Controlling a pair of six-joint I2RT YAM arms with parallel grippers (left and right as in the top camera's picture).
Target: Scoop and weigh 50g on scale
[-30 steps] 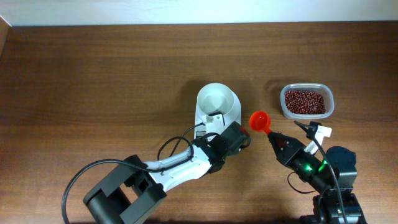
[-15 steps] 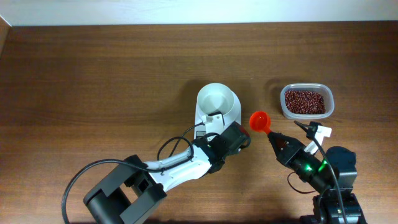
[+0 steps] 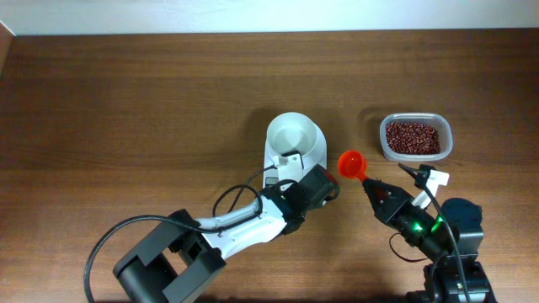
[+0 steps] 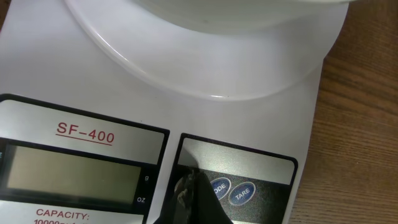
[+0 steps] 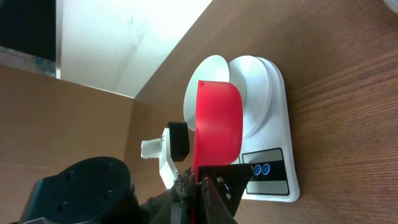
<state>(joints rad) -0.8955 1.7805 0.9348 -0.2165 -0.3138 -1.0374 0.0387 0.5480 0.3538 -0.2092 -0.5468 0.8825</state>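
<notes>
Left jaws: the left gripper (image 4: pixel 189 186) was closed to a single dark tip with nothing between the fingers
Left tip position: it sat at the left edge of the dark button panel (image 4: pixel 239 183), just beside the blue MODE button (image 4: pixel 217 188); whether it actually pressed on the surface could not be told
Right jaws: the right gripper (image 5: pixel 196 185) was clamped shut on the handle of the red scoop (image 5: pixel 217 124)
Scoop: its round bowl pointed away from the right gripper – in the overhead view it hung over bare wood between the scale and the tub, touching neither
Scale: the scale (image 3: pixel 278 165) stood near the middle of the table, its display end turned toward the arms and the left gripper over that end
Scale face: the left wrist view showed a grey LCD display (image 4: pixel 68 168) that read blank, the marking SF-400 above it, and a second blue button marked TARE (image 4: pixel 242 195) to the right of MODE
Bowl: a white bowl (image 3: pixel 295 135) rested on the weighing platform, covering only the far part of the scale from above
Tub: a clear tub of red beans (image 3: pixel 414 137) sat to the right of the scale, well apart from it
Table: dark brown wood table (image 3: pixel 126 101) – a pale wall ran along its far edge
</notes>
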